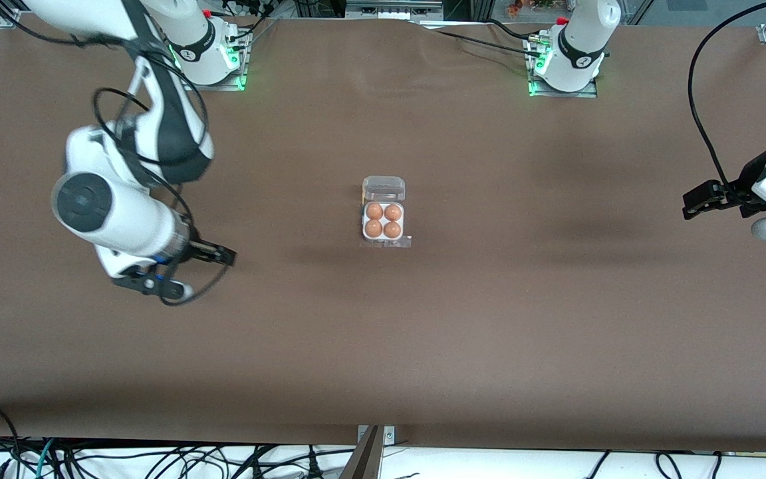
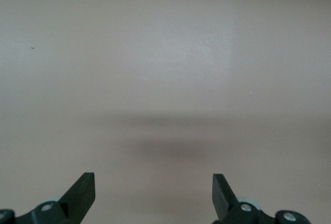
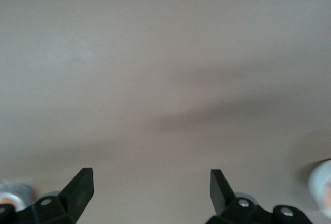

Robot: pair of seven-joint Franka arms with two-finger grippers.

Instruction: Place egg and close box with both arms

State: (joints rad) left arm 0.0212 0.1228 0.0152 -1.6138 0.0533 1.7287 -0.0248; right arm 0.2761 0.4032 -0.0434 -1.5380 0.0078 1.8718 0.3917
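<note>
The box (image 1: 364, 234), a small white tray, sits mid-table with its clear lid (image 1: 383, 188) folded open on the side farther from the front camera. Every cell holds an orange-brown egg (image 1: 374, 211). My right gripper (image 1: 229, 256) is open and empty over bare table, toward the right arm's end, well apart from the box. My left gripper (image 1: 687, 205) is open and empty over the table's left-arm end. The right wrist view (image 3: 151, 180) and the left wrist view (image 2: 153, 182) show spread fingers and brown table.
The brown table (image 1: 489, 319) spreads wide around the box. Cables hang along the table's front edge (image 1: 157, 459). A blurred white round shape (image 3: 321, 182) sits at the edge of the right wrist view.
</note>
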